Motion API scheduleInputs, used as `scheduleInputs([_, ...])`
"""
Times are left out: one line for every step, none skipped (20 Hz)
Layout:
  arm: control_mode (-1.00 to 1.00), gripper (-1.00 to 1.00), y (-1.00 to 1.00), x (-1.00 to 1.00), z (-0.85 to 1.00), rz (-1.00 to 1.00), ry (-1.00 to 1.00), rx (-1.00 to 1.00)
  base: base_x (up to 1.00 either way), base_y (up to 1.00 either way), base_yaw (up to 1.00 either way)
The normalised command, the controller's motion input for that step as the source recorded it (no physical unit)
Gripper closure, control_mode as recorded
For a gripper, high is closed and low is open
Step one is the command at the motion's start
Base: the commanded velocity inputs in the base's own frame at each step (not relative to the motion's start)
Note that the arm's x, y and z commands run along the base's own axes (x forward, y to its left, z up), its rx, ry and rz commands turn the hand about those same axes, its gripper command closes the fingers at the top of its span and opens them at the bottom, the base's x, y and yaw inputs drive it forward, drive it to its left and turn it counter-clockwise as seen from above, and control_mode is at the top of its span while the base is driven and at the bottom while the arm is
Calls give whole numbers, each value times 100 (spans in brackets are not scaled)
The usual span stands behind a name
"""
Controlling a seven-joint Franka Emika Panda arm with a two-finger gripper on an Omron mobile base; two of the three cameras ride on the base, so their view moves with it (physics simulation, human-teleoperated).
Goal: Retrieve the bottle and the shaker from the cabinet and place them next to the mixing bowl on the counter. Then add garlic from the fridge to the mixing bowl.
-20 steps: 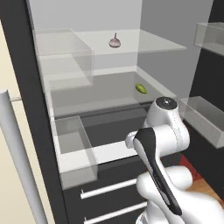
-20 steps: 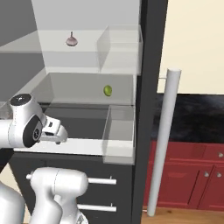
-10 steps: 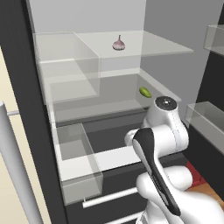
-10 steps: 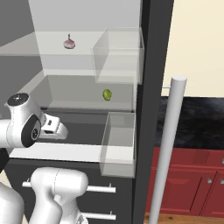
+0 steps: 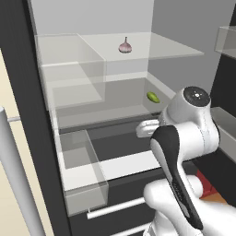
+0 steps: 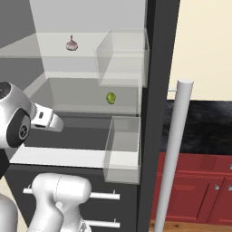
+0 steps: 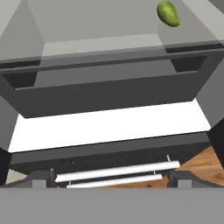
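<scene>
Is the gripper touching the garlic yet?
Apart. The right base view shows the garlic on the upper fridge shelf, with the hand well below it at the lower shelf.

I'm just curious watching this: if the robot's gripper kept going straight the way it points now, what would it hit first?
Probably the white floor panel low inside the black-framed fridge, below the small green fruit. Depth is hard to judge, so this is a guess.

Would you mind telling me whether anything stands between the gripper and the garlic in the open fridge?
The garlic sits alone on the top clear shelf, with nothing beside or in front of it. The gripper is low, under that shelf, which lies between them on a straight rise. A small green item rests on the shelf between.
</scene>
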Motion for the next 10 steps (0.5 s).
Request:
scheduleInputs([-100,-100,0,-19,100,-3,0,2,0,0,0])
scheduleInputs([-100,-100,0,-11,99,-3,0,0,0,0,0])
scheduleInputs([-100,-100,-11,0,74,-6,3,0,0,0,0])
scheduleInputs([-100,-100,-11,0,34,-7,0,-2,0,0,0])
scheduleInputs([-100,-100,-3,-2,29,-1,-18,0,0,0,0])
scheduleInputs([-100,-100,0,0,57,0,-28,0,0,0,0])
scheduleInputs([-100,-100,0,0,64,0,-26,0,0,0,0])
scheduleInputs([-100,-100,0,0,66,0,-23,0,0,0,0])
scheduleInputs([-100,-100,0,0,69,0,-19,0,0,0,0])
scheduleInputs([-100,-100,0,0,71,0,-17,0,0,0,0])
